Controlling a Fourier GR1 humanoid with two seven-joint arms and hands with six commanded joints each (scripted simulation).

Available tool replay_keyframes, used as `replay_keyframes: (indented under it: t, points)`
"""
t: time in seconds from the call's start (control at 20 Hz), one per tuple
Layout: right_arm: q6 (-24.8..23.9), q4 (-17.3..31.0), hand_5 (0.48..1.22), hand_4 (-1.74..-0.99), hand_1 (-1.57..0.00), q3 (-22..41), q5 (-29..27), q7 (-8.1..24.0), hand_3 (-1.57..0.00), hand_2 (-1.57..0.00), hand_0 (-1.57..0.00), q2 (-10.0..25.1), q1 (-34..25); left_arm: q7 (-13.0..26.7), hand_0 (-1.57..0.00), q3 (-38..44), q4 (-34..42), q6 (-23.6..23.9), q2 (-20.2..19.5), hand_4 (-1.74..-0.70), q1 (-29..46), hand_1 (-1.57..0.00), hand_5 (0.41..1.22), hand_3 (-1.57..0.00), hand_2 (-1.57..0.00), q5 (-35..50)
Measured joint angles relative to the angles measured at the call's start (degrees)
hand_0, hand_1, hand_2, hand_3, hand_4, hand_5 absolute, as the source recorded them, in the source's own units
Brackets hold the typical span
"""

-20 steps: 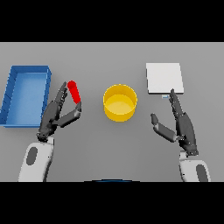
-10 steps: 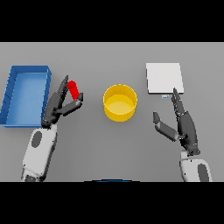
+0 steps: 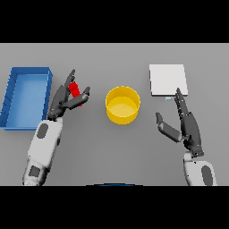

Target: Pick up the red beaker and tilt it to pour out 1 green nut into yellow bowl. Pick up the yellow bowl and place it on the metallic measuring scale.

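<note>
Two hands show over the grey table (image 3: pixel 112 152). The left hand (image 3: pixel 66 99) sits at about nine o'clock from the yellow bowl (image 3: pixel 122 105), its fingers and thumb closing around the red beaker (image 3: pixel 77 93); only part of the beaker shows between them, tilted with its top toward eleven o'clock, and whether it rests on the table or is lifted cannot be told. The thumb tip points toward the bowl but stays apart from it.

The yellow bowl stands upright near the middle of the table, its rim round and its inside yellow; no nut can be made out in it. At about two o'clock from the bowl lies the metallic measuring scale (image 3: pixel 167 80), a pale square plate, well apart from the bowl. At nine o'clock, beyond the left hand, sits a blue bin (image 3: pixel 10 96) with raised walls, near that hand but not touching it.

The right hand (image 3: pixel 187 126) hovers at about four o'clock from the bowl, fingers straight and spread from the thumb, holding nothing; its longest fingertip reaches to just beside the scale's near edge.
</note>
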State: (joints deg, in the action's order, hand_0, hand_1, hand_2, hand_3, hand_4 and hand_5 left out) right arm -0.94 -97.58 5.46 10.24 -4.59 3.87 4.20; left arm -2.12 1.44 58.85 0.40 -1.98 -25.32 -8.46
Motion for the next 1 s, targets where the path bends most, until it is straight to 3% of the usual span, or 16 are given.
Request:
replay_keyframes:
  t: [0.1,0.15,0.2,0.25,0.35,0.5,0.55,0.7,0.95,1.0]
  points:
    - [0.0,-0.4,0.683,-1.295,0.0,0.1,0.0,0.2,0.0,0.0,0.0,0.0,0.7,-1.9,0.0,0.7,-2.4,-0.1,0.3,-1.39,-1.6,0.0,0.752,0.0,-0.03,0.4]
    - [-0.2,0.0,0.684,-1.291,0.0,0.1,0.4,0.2,0.0,0.0,0.0,0.1,0.9,-3.1,-0.08,0.7,-2.4,0.0,0.6,-1.42,-1.5,-0.08,0.77,-0.08,-0.12,0.5]
    - [-0.5,-0.5,0.684,-1.289,0.0,0.2,0.9,0.0,0.0,0.0,0.0,0.2,1.1,-3.3,-0.25,1.0,-2.6,0.8,1.2,-1.44,-1.4,-0.28,0.795,-0.22,-0.31,0.7]
    - [-0.4,0.2,0.685,-1.286,0.0,0.0,0.6,0.7,0.0,0.0,0.0,0.1,0.3,-2.4,-0.46,1.6,-3.7,1.5,1.8,-1.44,-2.4,-0.48,0.881,-0.49,-0.5,1.0]
    - [0.1,0.1,0.683,-1.283,0.0,-0.5,-0.3,0.5,0.0,0.0,0.0,0.5,0.3,-1.8,-0.86,2.4,-5.3,3.8,2.0,-1.44,-4.0,-0.87,1.003,-0.88,-0.89,0.5]
    - [0.2,0.9,0.684,-1.291,0.0,-0.6,-0.4,0.0,0.0,0.0,0.0,0.3,0.3,-5.1,-1.21,1.8,-6.3,5.8,2.6,-1.45,-4.0,-1.21,1.109,-1.22,-1.22,-1.7]
    - [0.1,1.0,0.682,-1.293,0.0,-0.7,-0.3,0.0,0.0,0.0,0.0,0.4,-0.4,-6.3,-1.28,2.1,-6.7,5.8,2.9,-1.45,-4.1,-1.29,1.132,-1.29,-1.29,-1.6]
    - [0.3,1.6,0.682,-1.296,0.0,-0.7,-1.0,-0.7,0.0,0.0,0.0,-0.2,-0.4,-8.0,-1.42,2.5,-7.6,6.9,3.3,-1.59,-4.7,-1.42,1.123,-1.43,-1.43,-1.5]
    - [-0.2,2.5,0.667,-1.254,0.0,-0.3,1.0,-1.1,0.0,0.0,0.0,0.6,-1.3,-8.3,-1.52,1.4,-4.2,7.6,2.4,-1.69,-4.9,-1.52,1.1,-1.52,-1.52,0.2]
    - [0.1,1.1,0.669,-1.258,0.0,0.1,0.9,-2.3,0.0,0.0,0.0,0.5,-0.5,-8.6,-1.53,1.0,-3.1,8.1,2.3,-1.7,-4.5,-1.53,1.098,-1.53,-1.53,0.1]
